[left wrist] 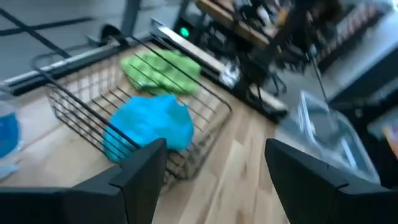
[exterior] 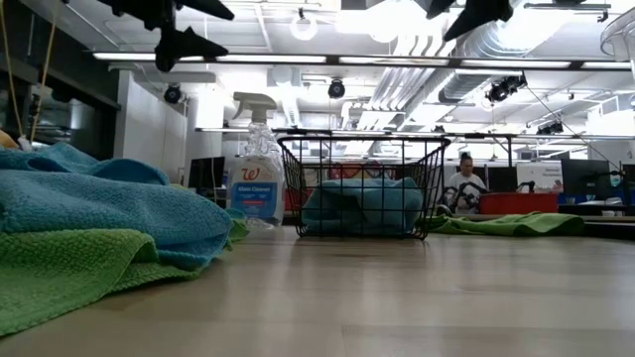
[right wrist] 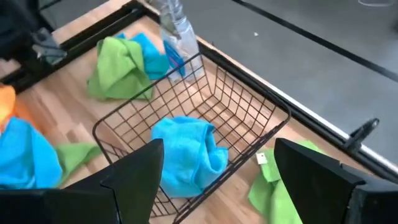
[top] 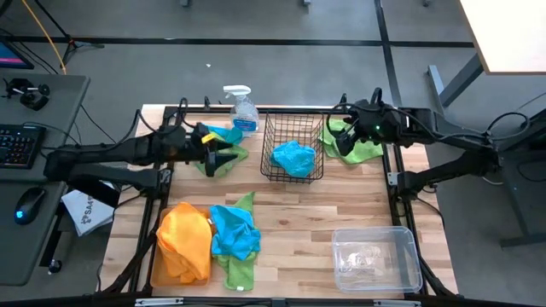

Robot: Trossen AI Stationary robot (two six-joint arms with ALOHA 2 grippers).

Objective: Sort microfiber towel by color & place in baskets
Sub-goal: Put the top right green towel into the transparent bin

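Microfiber towels [top: 209, 241]: one blue already in wire basket [top: 293, 147] | left gripper [top: 229, 153] released, empty | right gripper [top: 334, 141] released over green towel [top: 363, 147], likely next pick.

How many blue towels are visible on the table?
3: one blue towel inside the wire basket, one under the left arm beside the spray bottle, one in the front pile. More may be hidden.

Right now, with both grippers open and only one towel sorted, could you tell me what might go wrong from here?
1. The blue towel lies tangled over a green towel and against the orange towel; a grasp could lift two colours.
2. The spray bottle stands beside the left gripper and its green and blue pile, so a reach might tip it.
3. The right gripper hovers beside the wire basket and could snag it.
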